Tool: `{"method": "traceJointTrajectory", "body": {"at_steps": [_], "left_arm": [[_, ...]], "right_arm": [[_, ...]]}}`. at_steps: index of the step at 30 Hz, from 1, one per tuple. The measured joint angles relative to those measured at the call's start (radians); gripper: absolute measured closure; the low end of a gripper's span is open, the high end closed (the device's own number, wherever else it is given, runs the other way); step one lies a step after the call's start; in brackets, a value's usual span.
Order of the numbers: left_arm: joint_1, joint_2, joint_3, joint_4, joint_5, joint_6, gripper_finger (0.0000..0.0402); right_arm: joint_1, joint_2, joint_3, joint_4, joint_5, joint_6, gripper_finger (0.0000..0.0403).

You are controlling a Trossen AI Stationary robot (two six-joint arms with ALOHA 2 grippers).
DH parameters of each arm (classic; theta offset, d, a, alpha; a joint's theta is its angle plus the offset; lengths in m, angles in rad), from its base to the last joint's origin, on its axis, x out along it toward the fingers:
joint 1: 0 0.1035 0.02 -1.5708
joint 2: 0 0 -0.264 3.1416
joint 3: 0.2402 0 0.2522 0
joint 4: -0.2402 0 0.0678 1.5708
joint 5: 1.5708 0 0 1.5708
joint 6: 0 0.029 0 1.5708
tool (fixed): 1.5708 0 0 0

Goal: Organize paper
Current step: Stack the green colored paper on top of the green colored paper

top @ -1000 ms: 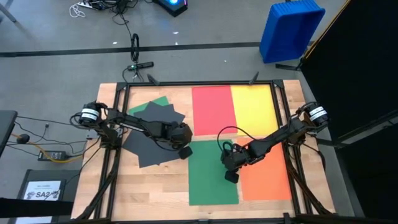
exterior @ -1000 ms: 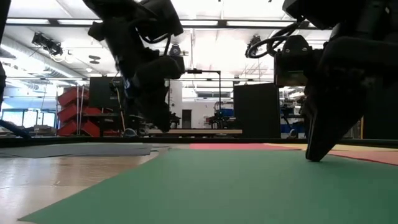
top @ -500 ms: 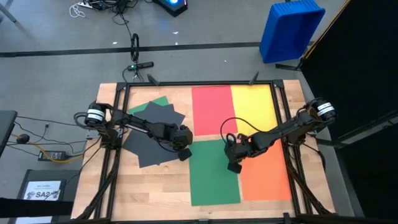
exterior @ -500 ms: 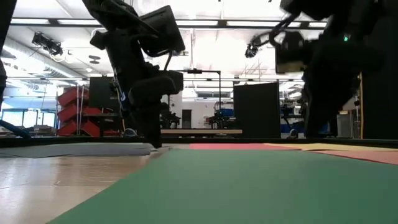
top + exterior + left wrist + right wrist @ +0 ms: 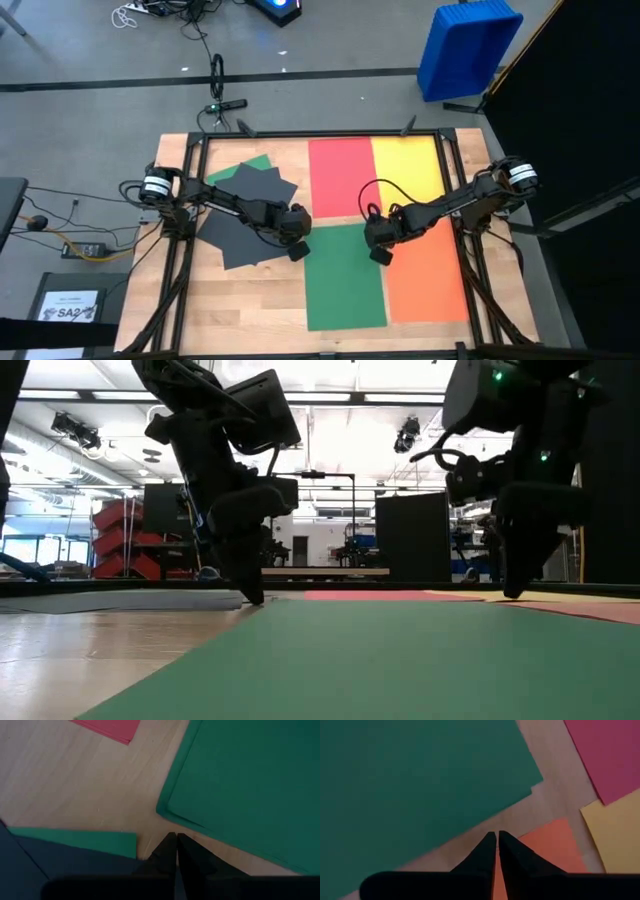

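Coloured paper lies flat on the wooden table: red [image 5: 340,178] and yellow [image 5: 408,178] sheets at the far side, green [image 5: 345,280] and orange [image 5: 425,280] in front of them. At the left, dark grey sheets [image 5: 245,220] lie askew over another green sheet [image 5: 255,163]. My left gripper [image 5: 298,250] is shut and points down over bare wood [image 5: 150,810], between the dark sheets and the green stack's far left corner [image 5: 162,810]. My right gripper [image 5: 380,255] is shut too, over the wood strip [image 5: 470,845] between the green [image 5: 420,780] and orange [image 5: 540,850] sheets. My left gripper's shut tips [image 5: 255,598] reach down to the table's level beside the green stack; I cannot tell whether they touch the wood. My right gripper's shut tips [image 5: 515,594] stand low at the orange sheet's far left corner; whether they touch anything cannot be told.
Black frame rails [image 5: 195,200] run along the table's left, right and far sides. A blue bin [image 5: 465,45] stands on the floor beyond the far right corner. A small white printed sheet [image 5: 70,305] lies off the table at the near left. Bare wood shows at the near left.
My right gripper, staying shut, has travelled from the green sheet's right edge toward the table's far edge, to the gap between green and orange, and has tipped more steeply downward. My left gripper has sunk a little toward the table.
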Motion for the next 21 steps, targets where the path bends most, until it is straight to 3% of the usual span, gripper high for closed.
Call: {"method": "traceJointTrajectory", "body": {"at_steps": [21], "left_arm": [[0.000,0.019,0.000,0.017,0.014,0.000,0.0402]], "right_arm": [[-0.023,0.070,-0.008,0.108,-0.047,-0.036,0.0403]]}}
